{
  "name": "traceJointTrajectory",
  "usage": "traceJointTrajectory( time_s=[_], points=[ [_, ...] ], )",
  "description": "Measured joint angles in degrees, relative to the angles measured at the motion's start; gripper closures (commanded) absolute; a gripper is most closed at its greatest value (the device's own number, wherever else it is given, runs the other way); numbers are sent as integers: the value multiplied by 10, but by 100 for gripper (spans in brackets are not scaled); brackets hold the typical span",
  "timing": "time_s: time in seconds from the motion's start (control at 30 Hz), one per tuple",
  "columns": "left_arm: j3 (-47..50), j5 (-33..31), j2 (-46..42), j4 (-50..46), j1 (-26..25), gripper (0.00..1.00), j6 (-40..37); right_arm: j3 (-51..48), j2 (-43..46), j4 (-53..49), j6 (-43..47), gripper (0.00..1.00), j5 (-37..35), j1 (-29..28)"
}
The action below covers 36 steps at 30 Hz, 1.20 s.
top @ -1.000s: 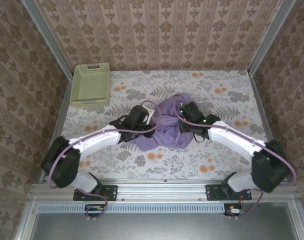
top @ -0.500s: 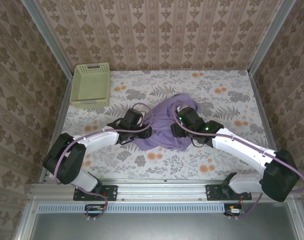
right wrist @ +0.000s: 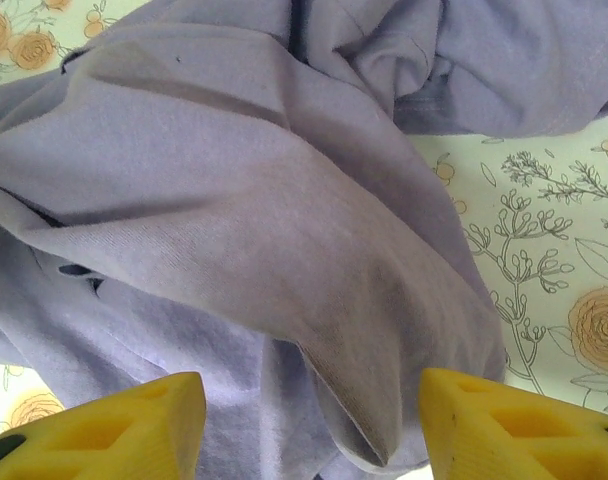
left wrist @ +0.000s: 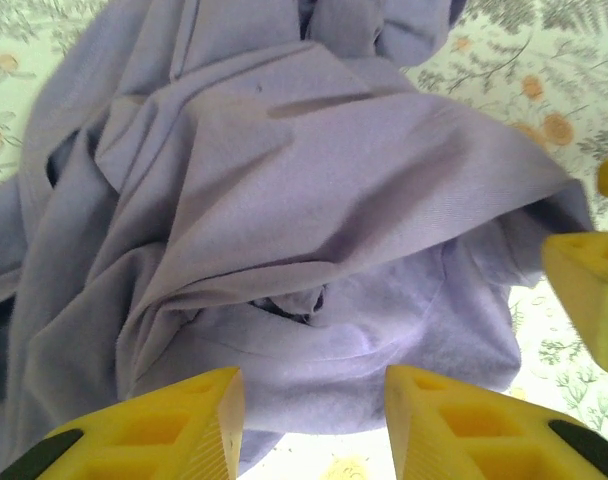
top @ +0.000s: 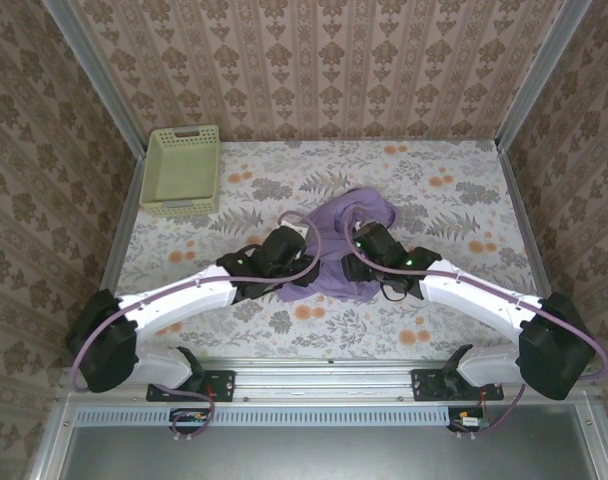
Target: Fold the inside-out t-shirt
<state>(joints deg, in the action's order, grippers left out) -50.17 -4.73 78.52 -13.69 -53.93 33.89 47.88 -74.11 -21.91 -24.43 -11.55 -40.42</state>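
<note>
lavender t-shirt (left wrist: 284, 180) bunched in soft creased heap, fine knit

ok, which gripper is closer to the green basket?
The left gripper, at the t-shirt's left edge: the basket stands in the table's far-left corner, and the right gripper sits at the t-shirt's opposite side.

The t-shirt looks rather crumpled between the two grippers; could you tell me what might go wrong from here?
1. The t-shirt lies in a bunched heap, so the open left gripper or right gripper may pinch several layers instead of one edge.
2. Both grippers work close together over it, so they could knock each other.
</note>
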Motion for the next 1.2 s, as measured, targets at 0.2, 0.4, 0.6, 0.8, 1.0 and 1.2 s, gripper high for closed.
traceJointTrajectory(
  time_s=[0.2,0.4,0.6,0.8,1.0,1.2],
  points=[
    [-28,9,76,2,7,59,10,-26,33,-1,-2,37,-7,0],
    [-43,14,110,18,20,63,13,-57,58,0,-13,36,-9,6],
    [-51,23,140,32,23,67,17,-71,59,1,-15,36,-9,9],
    [-58,28,155,35,23,84,24,-72,58,4,-17,34,-9,15],
    [-78,31,155,18,21,98,22,-89,32,31,-26,34,10,46],
    [-86,34,135,-6,0,100,21,-91,-30,61,-26,45,29,63]
  ],
)
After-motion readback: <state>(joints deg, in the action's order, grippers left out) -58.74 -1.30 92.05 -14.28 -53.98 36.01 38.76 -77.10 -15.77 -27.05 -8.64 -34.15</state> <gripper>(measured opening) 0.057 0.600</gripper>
